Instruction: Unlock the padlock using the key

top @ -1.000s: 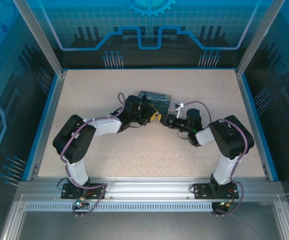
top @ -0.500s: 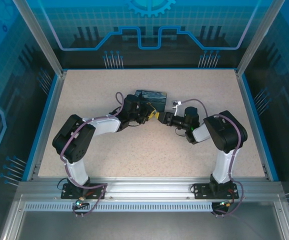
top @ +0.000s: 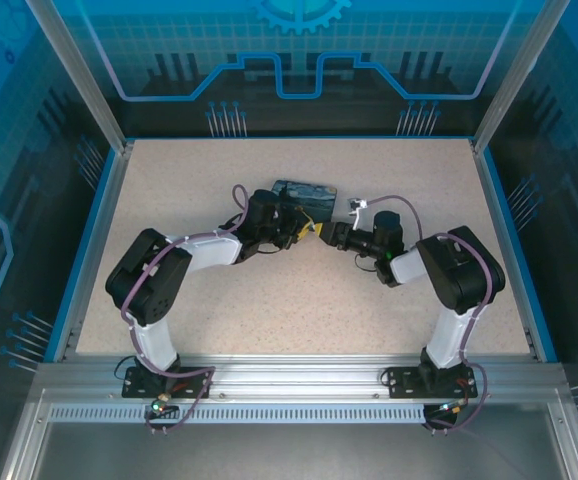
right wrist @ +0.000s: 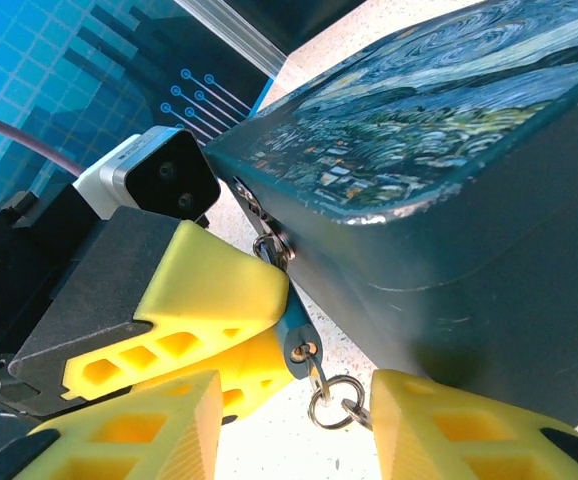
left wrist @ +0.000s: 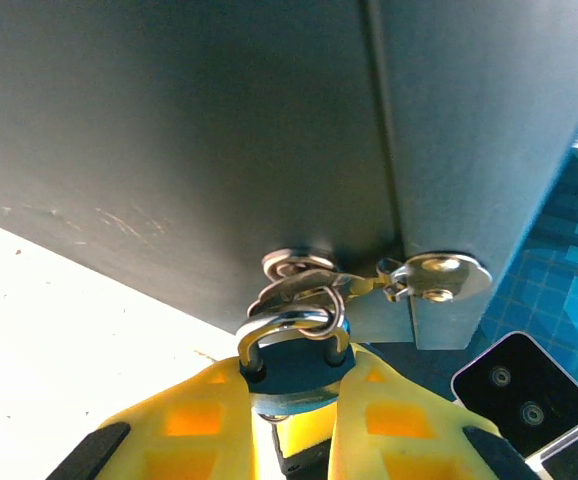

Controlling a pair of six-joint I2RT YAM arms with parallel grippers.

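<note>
Here, padlock (left wrist: 291, 358) in left tool (left wrist: 297, 374), just beside tin box (left wrist: 169, 130).

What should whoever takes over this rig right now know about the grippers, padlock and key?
Grippers: the left gripper is shut on the padlock, steadying it at the hasp of the tin box. The right gripper is open, fingers either side of the key ring, not gripping.
Things: the key appears seated in the keyhole.
Done: padlock held, key in.
Left: grip the key, turn it, free the shackle, which looks closed.
</note>
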